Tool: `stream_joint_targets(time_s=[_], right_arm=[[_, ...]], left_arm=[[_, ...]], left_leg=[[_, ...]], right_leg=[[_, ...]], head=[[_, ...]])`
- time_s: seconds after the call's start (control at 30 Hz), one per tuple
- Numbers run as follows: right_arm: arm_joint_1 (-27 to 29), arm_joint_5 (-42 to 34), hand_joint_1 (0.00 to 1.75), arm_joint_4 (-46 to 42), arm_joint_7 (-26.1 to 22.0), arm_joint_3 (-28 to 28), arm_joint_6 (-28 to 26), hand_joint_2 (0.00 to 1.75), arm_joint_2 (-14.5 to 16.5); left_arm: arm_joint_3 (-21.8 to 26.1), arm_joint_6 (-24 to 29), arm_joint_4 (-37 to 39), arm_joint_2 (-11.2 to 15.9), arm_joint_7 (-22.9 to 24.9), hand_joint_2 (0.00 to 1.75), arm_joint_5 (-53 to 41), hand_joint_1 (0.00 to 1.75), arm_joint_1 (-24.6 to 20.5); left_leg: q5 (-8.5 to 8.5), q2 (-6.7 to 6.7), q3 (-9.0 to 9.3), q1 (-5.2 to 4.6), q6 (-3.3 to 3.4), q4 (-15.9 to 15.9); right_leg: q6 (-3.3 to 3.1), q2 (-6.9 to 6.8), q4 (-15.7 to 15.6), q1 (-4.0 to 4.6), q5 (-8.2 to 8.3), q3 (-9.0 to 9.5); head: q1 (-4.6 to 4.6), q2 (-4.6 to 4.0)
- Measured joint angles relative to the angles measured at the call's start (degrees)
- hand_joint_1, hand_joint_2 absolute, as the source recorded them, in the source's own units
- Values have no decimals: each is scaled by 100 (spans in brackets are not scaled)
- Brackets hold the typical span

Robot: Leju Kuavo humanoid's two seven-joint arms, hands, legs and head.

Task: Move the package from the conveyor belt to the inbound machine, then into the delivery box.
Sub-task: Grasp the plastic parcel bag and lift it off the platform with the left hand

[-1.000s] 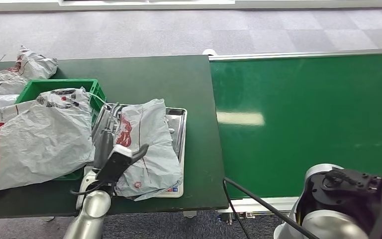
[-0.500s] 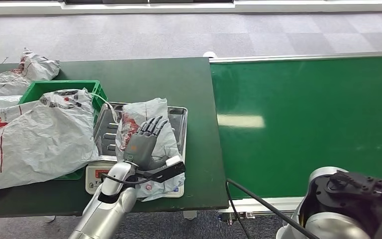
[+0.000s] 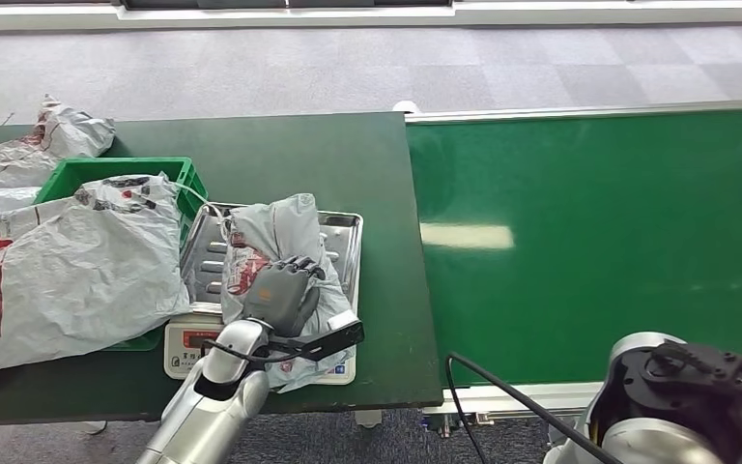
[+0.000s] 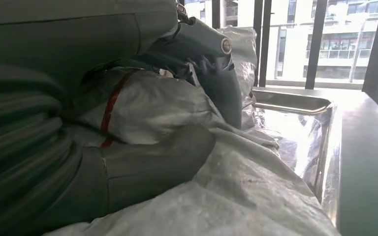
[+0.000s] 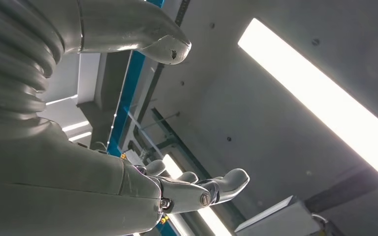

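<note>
A crumpled grey package (image 3: 288,230) with red print lies on the metal tray (image 3: 349,230) of the inbound machine, a white scale on the dark green table. My left hand (image 3: 282,291) sits on the package's near half, fingers curled into the plastic. In the left wrist view the thumb (image 4: 152,164) presses against the package (image 4: 147,105) from one side while the darker fingers (image 4: 211,64) close over a bunched fold. My right hand (image 5: 78,191) faces the ceiling, its fingers apart and holding nothing. The green conveyor belt (image 3: 589,232) carries no package.
A green delivery box (image 3: 106,166) stands left of the scale under a large grey bag (image 3: 68,275). More grey bags (image 3: 34,145) lie at the table's far left. My right arm's joint (image 3: 676,387) sits low at the right, over the belt's near edge.
My left hand swung from the package's left side onto its top, fingers stretched out. It has since curled them into the plastic, and the package has bunched up.
</note>
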Motion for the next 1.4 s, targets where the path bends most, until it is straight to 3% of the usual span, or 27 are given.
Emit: stream_joint_targets(time_s=[0.93,1.03,1.2,1.27,1.4], right_arm=[[105,-174,0,-31,-2,-81,0,175,-34],[105,-166,0,-31,-2,-83,0,175,-34],[106,-305,0,-31,-1,-98,0,175,-35],[107,-396,0,-29,0,-112,0,175,-36],[110,-510,0,-24,1,-151,1,175,-39]], left_arm=[[7,10,-228,121,-3,175,-67,175,154],[26,640,-324,126,-25,175,-101,175,195],[357,3053,-1079,130,-329,175,274,175,237],[636,3385,-1570,114,-650,175,421,175,218],[1234,3441,-2271,-12,-1283,175,625,175,12]], left_leg=[[-7,3,19,2,-4,-3],[-6,5,15,2,-4,-2],[-4,1,4,4,-5,-1],[-4,1,4,4,-5,-1],[-4,-1,2,4,-5,-1]], right_leg=[[-9,1,2,2,-6,-11],[-9,2,2,3,-5,-20],[-10,2,4,4,-5,-30],[-10,2,4,5,-5,-31],[-10,0,4,5,-5,-32]], head=[[0,0],[1,0],[0,0],[-1,0],[-1,0]])
